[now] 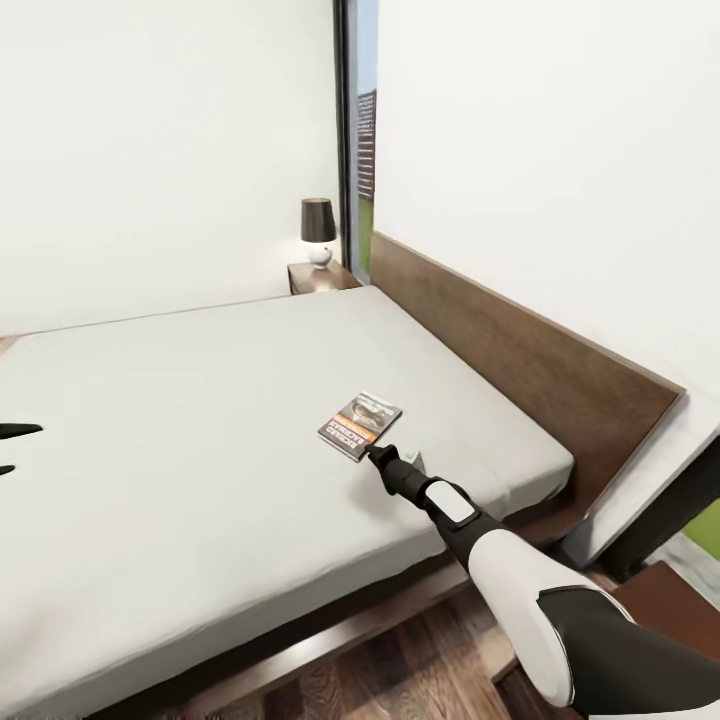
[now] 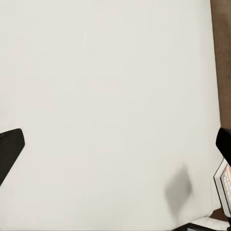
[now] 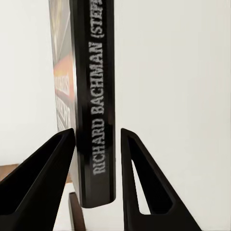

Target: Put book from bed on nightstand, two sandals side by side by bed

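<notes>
the book [image 3: 96, 96] above the bed [image 1: 200, 400] is pinched by the right fingers [image 3: 48, 173]; a carry to a nightstand is needed next.

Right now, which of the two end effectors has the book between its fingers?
The right end effector: its two black fingers flank the spine of the book held above the bed. The left end effector is over bare mattress, far from it.

Dark paperback book [image 1: 360, 424] with orange band is held by right gripper above grey mattress of bed [image 1: 200, 420], near headboard side.
</notes>
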You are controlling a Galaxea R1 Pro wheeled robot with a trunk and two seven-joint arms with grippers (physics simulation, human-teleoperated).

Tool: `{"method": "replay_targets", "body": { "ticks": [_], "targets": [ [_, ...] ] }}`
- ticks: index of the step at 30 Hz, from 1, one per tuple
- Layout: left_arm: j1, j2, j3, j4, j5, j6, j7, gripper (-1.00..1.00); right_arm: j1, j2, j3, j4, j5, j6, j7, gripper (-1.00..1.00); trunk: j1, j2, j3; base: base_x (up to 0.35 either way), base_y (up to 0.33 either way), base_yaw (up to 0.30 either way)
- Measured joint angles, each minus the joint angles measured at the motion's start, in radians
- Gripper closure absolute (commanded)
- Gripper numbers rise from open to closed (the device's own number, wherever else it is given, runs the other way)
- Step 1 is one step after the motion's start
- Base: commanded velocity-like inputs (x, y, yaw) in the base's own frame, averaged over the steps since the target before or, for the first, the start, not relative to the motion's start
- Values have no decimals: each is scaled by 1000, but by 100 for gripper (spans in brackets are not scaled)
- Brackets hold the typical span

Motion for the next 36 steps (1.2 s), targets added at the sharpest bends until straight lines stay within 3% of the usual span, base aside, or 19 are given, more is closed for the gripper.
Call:
{"method": "replay_targets", "body": {
  "ticks": [7,10,13,18,19,21,22,24,28,36],
  "targets": [
    [1,2,1,41,-25,-9,-5,-100,0,0,2,0,0,0,0,100,0,0,0,0,0,239],
    [2,2,2,89,-62,-36,-33,-100,0,0,7,0,0,0,0,100,0,0,0,0,0,239],
    [1,2,2,150,-129,-94,-108,-100,0,0,20,0,0,1,0,100,0,0,0,0,0,239],
    [1,3,2,272,-299,-231,-314,-100,0,0,31,0,-1,3,0,100,0,0,0,0,0,238],
    [1,3,1,312,-363,-285,-395,-100,0,0,32,0,-1,5,0,100,0,0,0,0,0,239],
    [0,3,1,352,-424,-343,-477,-100,0,0,33,0,-1,6,0,100,0,0,0,0,0,238],
    [1,3,-1,390,-477,-401,-549,-100,0,0,34,0,-1,7,0,100,0,0,0,0,0,238],
    [1,5,0,430,-534,-481,-636,-100,0,0,34,0,-1,8,1,100,0,0,0,0,0,238],
    [1,8,2,460,-577,-555,-707,-100,0,0,35,0,-1,9,0,100,0,0,0,0,0,238],
    [3,13,2,475,-604,-592,-732,-100,0,0,35,0,-1,10,0,100,0,0,0,0,0,238]
  ]
}}
